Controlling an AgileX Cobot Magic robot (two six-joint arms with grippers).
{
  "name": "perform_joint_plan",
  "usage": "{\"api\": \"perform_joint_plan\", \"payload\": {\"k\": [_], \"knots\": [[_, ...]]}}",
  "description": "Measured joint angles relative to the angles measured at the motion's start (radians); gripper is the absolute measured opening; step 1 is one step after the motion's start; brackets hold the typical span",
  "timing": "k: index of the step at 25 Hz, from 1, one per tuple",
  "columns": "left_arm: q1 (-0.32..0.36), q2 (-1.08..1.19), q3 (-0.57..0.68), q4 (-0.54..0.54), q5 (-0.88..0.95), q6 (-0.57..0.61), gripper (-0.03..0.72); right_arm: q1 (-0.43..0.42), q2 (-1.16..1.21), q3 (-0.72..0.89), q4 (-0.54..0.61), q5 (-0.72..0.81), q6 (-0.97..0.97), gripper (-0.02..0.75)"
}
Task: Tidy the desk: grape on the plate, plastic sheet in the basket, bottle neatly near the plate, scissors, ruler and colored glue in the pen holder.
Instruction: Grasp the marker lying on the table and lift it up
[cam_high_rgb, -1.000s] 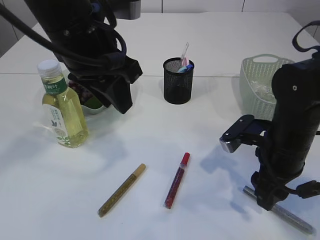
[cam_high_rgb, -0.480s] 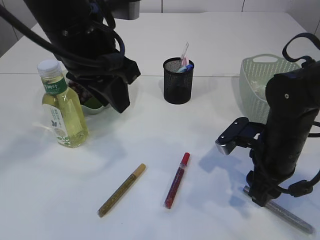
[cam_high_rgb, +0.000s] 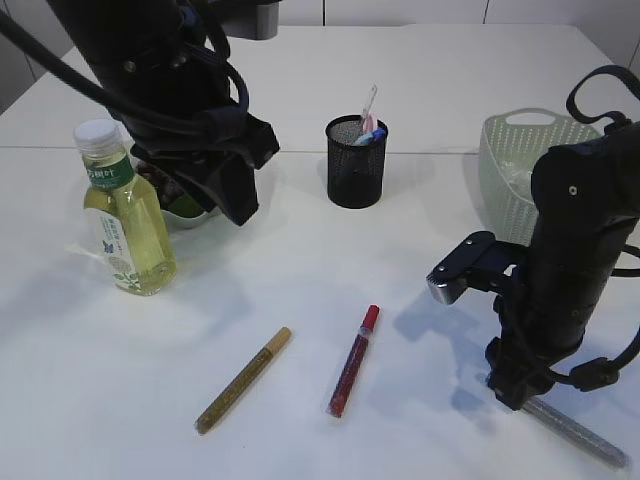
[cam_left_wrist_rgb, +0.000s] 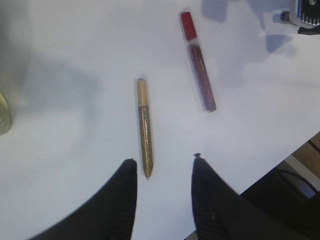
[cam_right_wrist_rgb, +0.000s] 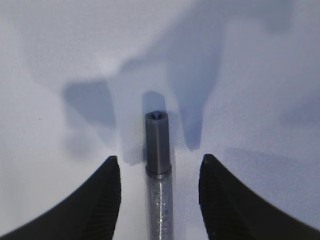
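Where pincer (cam_right_wrist_rgb: 159, 192) gapes: silver glue (cam_right_wrist_rgb: 159, 165) btwn.

Gold glitter glue (cam_high_rgb: 243, 380), red glitter glue (cam_high_rgb: 354, 362), silver glitter glue (cam_right_wrist_rgb: 159, 195); black mesh pen holder (cam_high_rgb: 356, 163); pale green basket (cam_high_rgb: 512, 170).

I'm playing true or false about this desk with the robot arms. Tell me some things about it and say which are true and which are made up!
1. The red glue pen lies flat on the table. True.
2. The pen holder is empty. False: a few things already stick up out of it.
3. The right gripper has its fingers on either side of the silver glue pen. True, and they are not touching it yet.
4. The bottle has tipped over. False: it stands upright with its white cap on.
5. The left gripper is holding the gold glue pen. False: its jaws are open and the pen lies on the table below it.
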Motion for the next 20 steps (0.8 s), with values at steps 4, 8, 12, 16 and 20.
{"api": "perform_joint_plan", "payload": {"k": [4, 8, 12, 16, 20], "knots": [[0.000, 0.000, 0.000, 0.000, 0.000, 0.000, 0.267, 0.000, 0.010, 0.000, 0.000, 0.002, 0.000, 0.405], [0.000, 0.000, 0.000, 0.004, 0.000, 0.000, 0.265, 0.000, 0.022, 0.000, 0.000, 0.006, -0.001, 0.405], [0.000, 0.000, 0.000, 0.008, 0.000, 0.000, 0.265, 0.000, 0.029, 0.000, -0.014, 0.006, -0.002, 0.405], [0.000, 0.000, 0.000, 0.008, 0.000, 0.000, 0.265, 0.000, 0.040, 0.000, -0.014, 0.006, -0.002, 0.405], [0.000, 0.000, 0.000, 0.008, 0.000, 0.000, 0.264, 0.000, 0.041, 0.000, -0.008, 0.004, -0.002, 0.405]]}}
